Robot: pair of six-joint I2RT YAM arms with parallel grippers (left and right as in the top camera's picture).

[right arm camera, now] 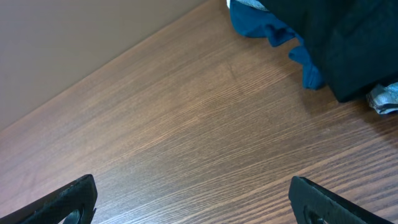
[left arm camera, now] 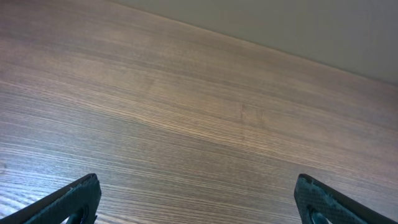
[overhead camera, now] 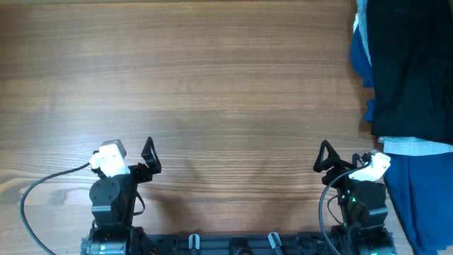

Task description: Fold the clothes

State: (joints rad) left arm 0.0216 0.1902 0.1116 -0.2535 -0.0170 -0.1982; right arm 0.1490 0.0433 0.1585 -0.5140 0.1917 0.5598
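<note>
Both arms sit folded back at the near edge of the surface (overhead camera: 212, 85), wrists low and pointing toward the far side. The left claw (overhead camera: 151, 157) and the right claw (overhead camera: 322, 159) stand wide, holding nothing. The black garment (overhead camera: 410, 64) lies heaped at the far right corner, close to the right claw and farther from the left. A blue cloth (overhead camera: 362, 60) protrudes at its left edge.

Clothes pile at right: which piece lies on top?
The black garment: the royal blue cloth peeks out under its left edge, the light blue piece under its near edge.
</note>
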